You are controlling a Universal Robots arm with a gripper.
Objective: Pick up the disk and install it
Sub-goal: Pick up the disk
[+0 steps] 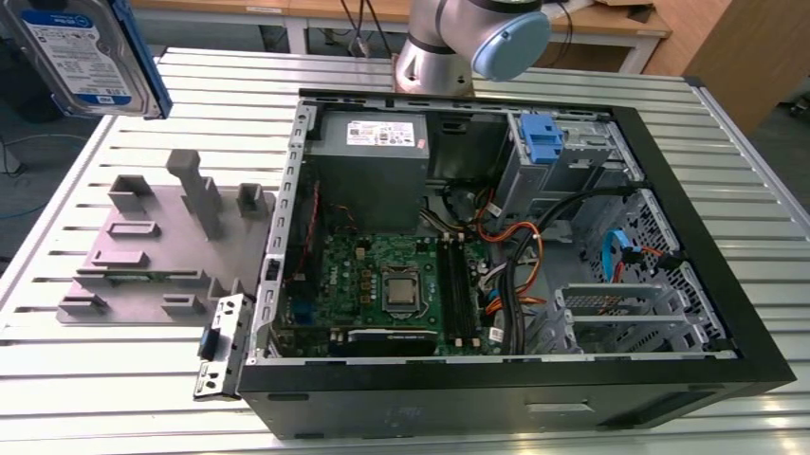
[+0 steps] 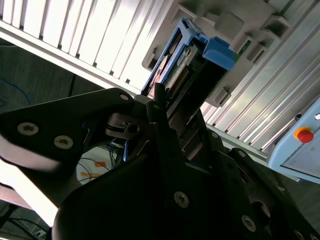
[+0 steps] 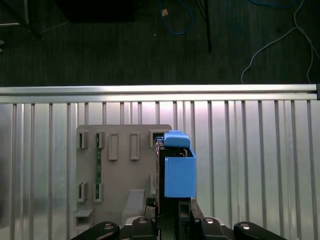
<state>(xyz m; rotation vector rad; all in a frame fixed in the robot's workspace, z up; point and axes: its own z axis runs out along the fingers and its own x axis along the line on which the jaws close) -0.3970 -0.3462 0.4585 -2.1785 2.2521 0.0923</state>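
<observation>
The gripper holds the disk between its black fingers, closed narrow against the drive's two flat faces; the second wrist view shows the same clamp, with the disk standing out past the fingertips. The disk is held on edge, its blue carrier rail facing the first wrist view. In the exterior view the disk hangs in the air at the far corner on the exterior view's left, label toward the camera, well above the slatted metal table. Under it lies the grey fixture plate, its upright posts apart from the drive. On the exterior view's right of the plate lies the open computer case, with the green motherboard, the grey power supply at the far side and a bare blue bracket in the drive cage. The arm's base stands just beyond the case
</observation>
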